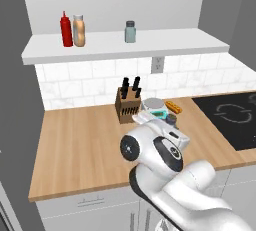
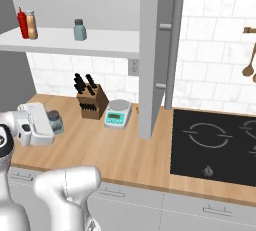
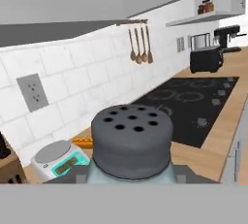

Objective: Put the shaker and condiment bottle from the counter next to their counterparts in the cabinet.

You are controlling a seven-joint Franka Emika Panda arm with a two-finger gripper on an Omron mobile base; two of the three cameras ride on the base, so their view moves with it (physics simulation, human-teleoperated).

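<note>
The gripper (image 2: 54, 123) is closed, seemingly gripping the shaker (image 3: 131, 143).

A wooden knife block (image 1: 127, 106) with black handles stands by the tiled wall (image 1: 95, 82). Just to its right sits a small kitchen scale (image 2: 118, 113), under a wall socket (image 1: 157, 65). A black hob (image 2: 216, 142) lies further right. Wooden spoons (image 3: 139, 47) hang on the wall above it.
</note>
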